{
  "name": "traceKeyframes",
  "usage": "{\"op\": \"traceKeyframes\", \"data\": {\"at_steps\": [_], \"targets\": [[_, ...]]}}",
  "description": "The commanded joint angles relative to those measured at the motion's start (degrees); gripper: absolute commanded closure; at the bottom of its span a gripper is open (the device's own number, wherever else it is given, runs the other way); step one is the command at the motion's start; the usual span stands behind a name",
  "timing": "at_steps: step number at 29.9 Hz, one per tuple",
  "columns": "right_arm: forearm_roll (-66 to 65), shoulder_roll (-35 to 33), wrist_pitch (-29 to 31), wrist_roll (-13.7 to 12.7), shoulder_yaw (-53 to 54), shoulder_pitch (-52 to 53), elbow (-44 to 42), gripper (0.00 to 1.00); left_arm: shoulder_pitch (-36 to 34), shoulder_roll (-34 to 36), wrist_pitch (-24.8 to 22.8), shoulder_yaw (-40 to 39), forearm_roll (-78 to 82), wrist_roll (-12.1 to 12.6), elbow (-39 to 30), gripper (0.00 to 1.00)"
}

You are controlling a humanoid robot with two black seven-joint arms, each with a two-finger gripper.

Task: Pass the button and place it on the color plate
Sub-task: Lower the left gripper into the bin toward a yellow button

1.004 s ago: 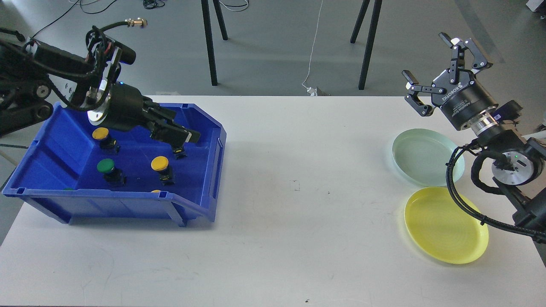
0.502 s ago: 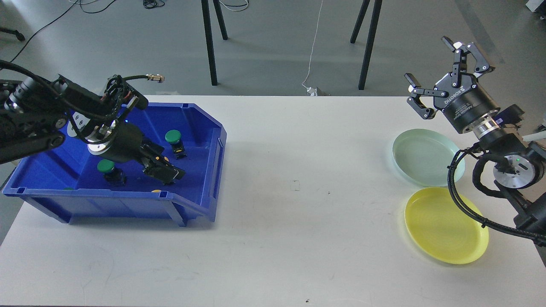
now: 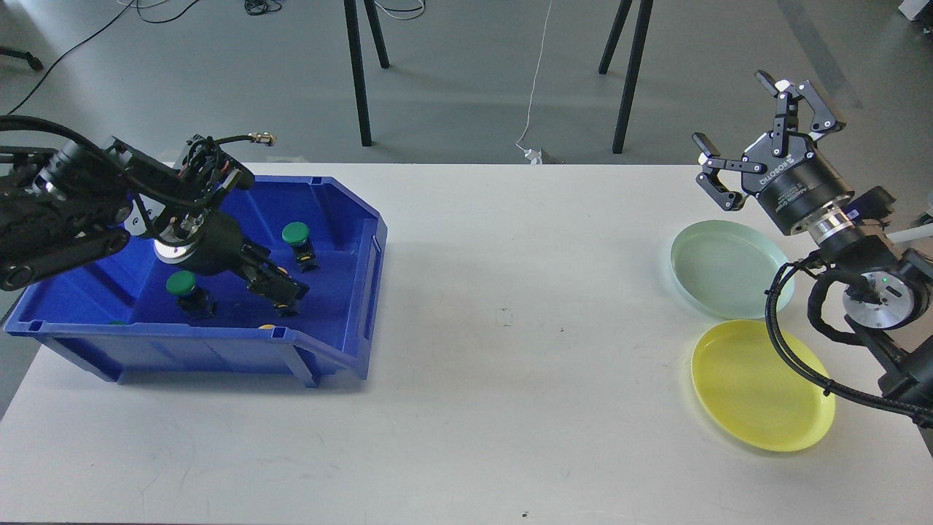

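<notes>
While the left tool (image 3: pixel 284 292) reaches down into the blue bin (image 3: pixel 350 219) on the left of the white counter (image 3: pixel 496 364), its dark fingers blur together against the bin floor, so I cannot tell whether they are spread or pinching anything. One green button (image 3: pixel 295 233) stands just behind the tool, and a second green button (image 3: pixel 180 284) sits to its left near the wrist; a sliver of a yellow button (image 3: pixel 267 327) shows at the bin's front wall. The right tool (image 3: pixel 751 124) hangs in the air above the counter's far right corner, fingers spread wide and empty. Below it lie the pale green plate (image 3: pixel 718 270) and the yellow plate (image 3: pixel 751 394), both bare.
</notes>
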Motion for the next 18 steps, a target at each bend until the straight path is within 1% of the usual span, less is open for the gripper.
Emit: {"op": "traceKeyframes", "data": {"at_steps": [1, 5, 7, 8, 9, 11, 13, 14, 15, 17, 18], "targets": [[0.0, 0.0, 0.0, 0.0, 0.0, -0.2, 0.0, 0.01, 0.8, -0.9, 0.2, 0.0, 0.1, 0.0, 1.7, 0.22], [0.0, 0.0, 0.0, 0.0, 0.3, -0.5, 0.0, 0.01, 1.3, -1.0, 0.2, 0.0, 0.1, 0.0, 2.3, 0.35], [0.0, 0.0, 0.0, 0.0, 0.8, -1.0, 0.0, 0.01, 1.4, -1.0, 0.2, 0.0, 0.1, 0.0, 2.3, 0.39], [0.0, 0.0, 0.0, 0.0, 1.0, -1.1, 0.0, 0.01, 1.4, -1.0, 0.2, 0.1, 0.1, 0.0, 2.3, 0.48], [0.0, 0.0, 0.0, 0.0, 1.2, -1.2, 0.0, 0.01, 1.5, -1.0, 0.2, 0.2, 0.1, 0.0, 2.3, 0.53], [0.0, 0.0, 0.0, 0.0, 1.2, -1.3, 0.0, 0.01, 1.5, -0.9, 0.1, 0.2, 0.1, 0.0, 2.3, 0.55], [-0.1, 0.0, 0.0, 0.0, 1.2, -1.3, 0.0, 0.01, 1.5, -0.9, 0.2, 0.1, 0.1, 0.0, 2.3, 0.61], [0.0, 0.0, 0.0, 0.0, 1.2, -1.3, 0.0, 0.01, 1.5, -0.9, 0.2, 0.1, 0.1, 0.0, 2.3, 0.67], [0.0, 0.0, 0.0, 0.0, 1.3, -1.3, 0.0, 0.01, 1.5, -0.9, 0.2, 0.1, 0.1, 0.0, 2.3, 0.78], [0.0, 0.0, 0.0, 0.0, 1.3, -1.3, 0.1, 0.01, 1.4, -0.8, 0.3, 0.0, 0.1, 0.0, 2.3, 0.94], [0.0, 0.0, 0.0, 0.0, 1.3, -1.3, 0.0, 0.01, 1.4, -0.8, 0.3, 0.0, 0.1, 0.0, 2.3, 0.97]]}}
